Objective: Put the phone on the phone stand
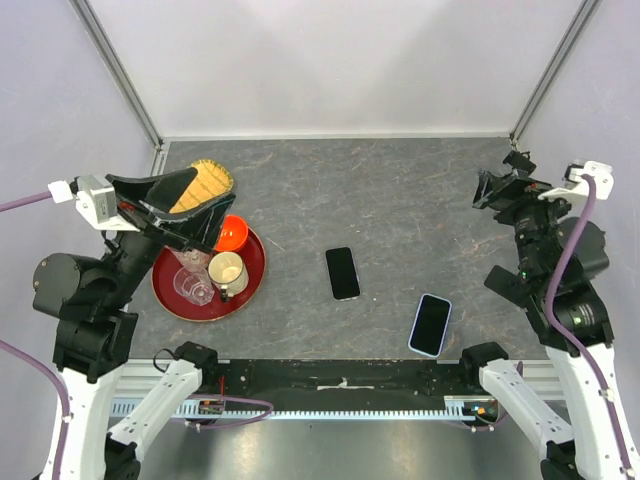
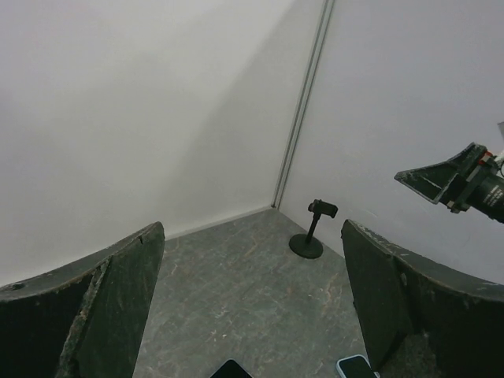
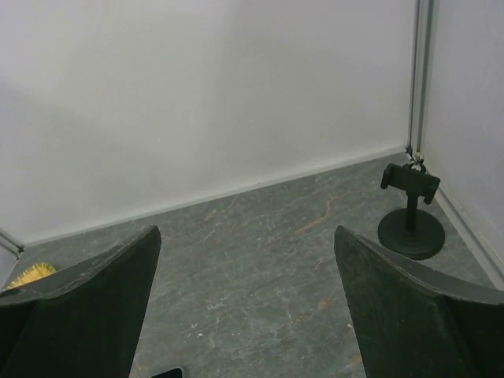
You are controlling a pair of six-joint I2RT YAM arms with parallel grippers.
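Observation:
Two phones lie flat, screens up, on the grey table. A black phone [image 1: 343, 273] is near the middle and a phone in a light blue case [image 1: 431, 324] is closer to the front right. The black phone stand [image 3: 410, 214] has a round base and a small clamp, and it stands in the far right corner, empty. It also shows in the left wrist view as a small stand [image 2: 313, 230]. My left gripper [image 1: 200, 205] hovers open above the red tray. At the right side my right gripper [image 1: 495, 238] hangs open and high. Neither holds anything.
A round red tray [image 1: 256, 262] at the left carries a cream cup [image 1: 227, 270], a clear glass [image 1: 192, 287] and an orange bowl [image 1: 233, 233]. A yellow bristly thing [image 1: 212, 178] lies behind it. White walls close the back and both sides.

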